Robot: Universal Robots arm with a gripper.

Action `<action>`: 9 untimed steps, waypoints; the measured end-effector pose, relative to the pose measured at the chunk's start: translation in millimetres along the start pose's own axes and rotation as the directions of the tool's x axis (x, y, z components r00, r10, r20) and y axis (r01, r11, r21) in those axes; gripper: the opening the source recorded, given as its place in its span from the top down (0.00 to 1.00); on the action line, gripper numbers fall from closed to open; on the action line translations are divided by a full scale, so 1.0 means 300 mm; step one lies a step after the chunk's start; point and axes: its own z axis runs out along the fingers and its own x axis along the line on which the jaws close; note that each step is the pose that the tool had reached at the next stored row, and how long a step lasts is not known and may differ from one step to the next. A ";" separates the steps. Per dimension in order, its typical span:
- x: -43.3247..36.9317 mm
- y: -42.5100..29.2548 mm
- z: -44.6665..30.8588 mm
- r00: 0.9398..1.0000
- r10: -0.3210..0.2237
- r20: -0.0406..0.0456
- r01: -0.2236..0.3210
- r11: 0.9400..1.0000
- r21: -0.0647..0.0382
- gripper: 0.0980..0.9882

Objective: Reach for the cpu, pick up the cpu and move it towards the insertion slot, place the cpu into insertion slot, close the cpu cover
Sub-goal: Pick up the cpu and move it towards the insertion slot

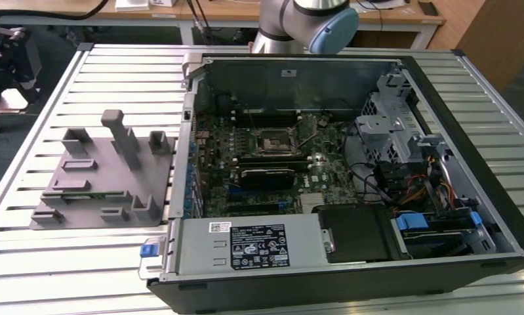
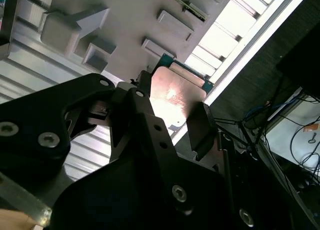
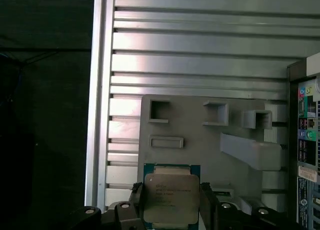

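Between the gripper's (image 3: 171, 206) two dark fingers (image 3: 138, 202), the cpu (image 3: 171, 196) is sitting pinched by opposite edges, held up off the surfaces below. Its top is showing as a flat, silvery metal square with softly rounded corners and faint print, and a thin teal-green rim is peeking out along one edge. In the second wrist view the metal face is catching a bright glare, again flanked by the black fingers. Below it, the grey fixture plate (image 3: 200, 140) with its raised pockets and blocks is lying on the slatted metal table (image 3: 200, 54), and the edge of the open computer case (image 3: 305, 140) is standing just beside the plate. In the exterior view, the insertion slot (image 1: 271, 142) is lying as a dark square on the green motherboard (image 1: 327, 164) inside the case, and the arm (image 1: 301, 23) is rising beyond the case's far wall.
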 end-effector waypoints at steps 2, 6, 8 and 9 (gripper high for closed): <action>0.000 0.001 -0.014 1.000 0.000 0.000 0.000 1.000 0.000 0.52; 0.000 0.002 -0.042 1.000 0.000 0.000 0.000 1.000 0.000 0.52; 0.000 0.002 -0.057 1.000 0.000 0.000 0.000 1.000 0.000 0.52; 0.000 0.003 -0.064 1.000 0.000 0.000 0.000 1.000 0.000 0.52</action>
